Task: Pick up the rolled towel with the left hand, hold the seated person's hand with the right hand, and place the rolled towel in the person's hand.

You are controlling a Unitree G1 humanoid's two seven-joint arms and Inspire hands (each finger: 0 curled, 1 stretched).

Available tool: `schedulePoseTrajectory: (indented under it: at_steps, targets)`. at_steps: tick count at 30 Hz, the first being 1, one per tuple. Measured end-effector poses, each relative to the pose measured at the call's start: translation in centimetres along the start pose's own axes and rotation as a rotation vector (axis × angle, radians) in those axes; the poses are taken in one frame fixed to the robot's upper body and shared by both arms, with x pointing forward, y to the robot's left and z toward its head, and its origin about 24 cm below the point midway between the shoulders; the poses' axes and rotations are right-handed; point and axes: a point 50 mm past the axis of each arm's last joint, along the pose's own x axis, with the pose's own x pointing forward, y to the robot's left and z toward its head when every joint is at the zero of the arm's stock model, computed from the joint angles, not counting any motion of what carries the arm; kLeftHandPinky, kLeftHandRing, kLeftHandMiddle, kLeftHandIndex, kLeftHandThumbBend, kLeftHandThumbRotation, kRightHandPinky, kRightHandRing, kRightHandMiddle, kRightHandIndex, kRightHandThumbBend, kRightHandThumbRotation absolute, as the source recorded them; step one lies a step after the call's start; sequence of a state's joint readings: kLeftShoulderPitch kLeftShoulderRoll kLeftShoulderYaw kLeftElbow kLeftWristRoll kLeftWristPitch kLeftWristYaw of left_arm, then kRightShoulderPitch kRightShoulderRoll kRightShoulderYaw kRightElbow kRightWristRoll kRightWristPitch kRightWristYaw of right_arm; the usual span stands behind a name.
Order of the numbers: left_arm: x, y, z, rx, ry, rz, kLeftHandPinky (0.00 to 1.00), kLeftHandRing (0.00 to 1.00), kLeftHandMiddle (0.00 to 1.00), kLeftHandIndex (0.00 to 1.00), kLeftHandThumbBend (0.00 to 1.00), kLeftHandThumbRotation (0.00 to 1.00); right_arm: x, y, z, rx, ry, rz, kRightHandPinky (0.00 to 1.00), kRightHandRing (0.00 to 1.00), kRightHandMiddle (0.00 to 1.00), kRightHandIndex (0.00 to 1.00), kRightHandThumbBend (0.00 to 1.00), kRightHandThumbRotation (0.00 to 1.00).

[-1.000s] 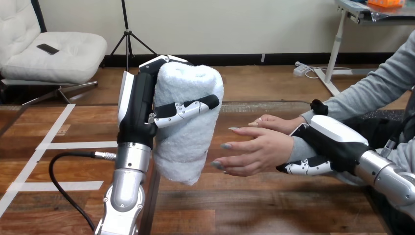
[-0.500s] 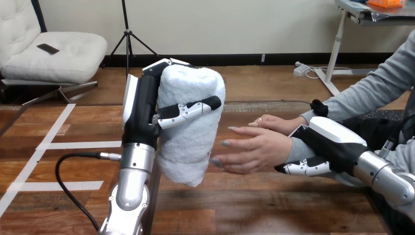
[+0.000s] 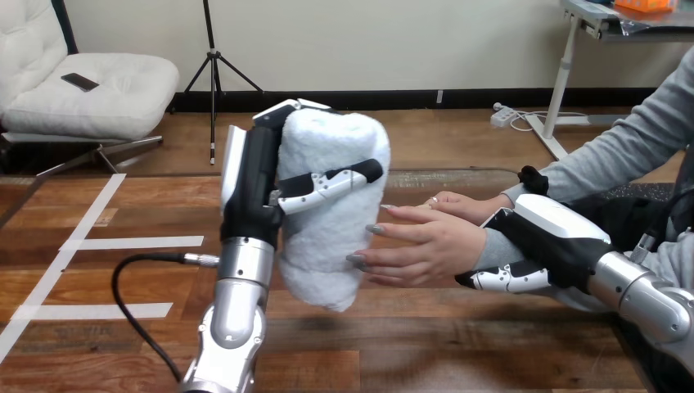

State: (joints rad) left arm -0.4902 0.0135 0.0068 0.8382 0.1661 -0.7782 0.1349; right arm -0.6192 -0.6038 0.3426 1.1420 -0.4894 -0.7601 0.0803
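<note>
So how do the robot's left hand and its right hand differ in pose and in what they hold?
The black-and-white left hand stands upright, high above the wooden table; the right hand lies level and low. The left hand is curled round the white rolled towel; the right hand round the person's grey-sleeved wrist. Both are shut on something.

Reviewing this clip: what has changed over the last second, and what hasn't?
The left robot hand, shut on the upright rolled towel, has carried it rightward to the person's hand. The earlier gap has closed and the towel now appears to touch it. Nothing was released or newly grasped. The right robot hand stays curled round the person's wrist, and the person's hand stays open in place.
</note>
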Motion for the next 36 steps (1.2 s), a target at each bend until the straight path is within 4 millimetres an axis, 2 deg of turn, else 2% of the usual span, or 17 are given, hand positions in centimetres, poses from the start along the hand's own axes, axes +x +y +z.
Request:
schedulePoseTrajectory:
  at_steps: [19, 36]
  targets:
    - [0.4, -1.1, 0.1, -0.032, -0.004, -0.011, 0.32, 0.36, 0.39, 0.40, 0.67, 0.00, 0.7, -0.2, 0.6, 0.003, -0.010, -0.003, 0.14, 0.18, 0.22, 0.22, 0.51, 0.55]
    - [0.1, -1.4, -0.4, -0.037, 0.028, -0.007, 0.32, 0.36, 0.39, 0.41, 0.67, 0.00, 1.0, 0.0, 0.9, 0.010, -0.021, -0.002, 0.14, 0.18, 0.23, 0.22, 0.53, 0.58]
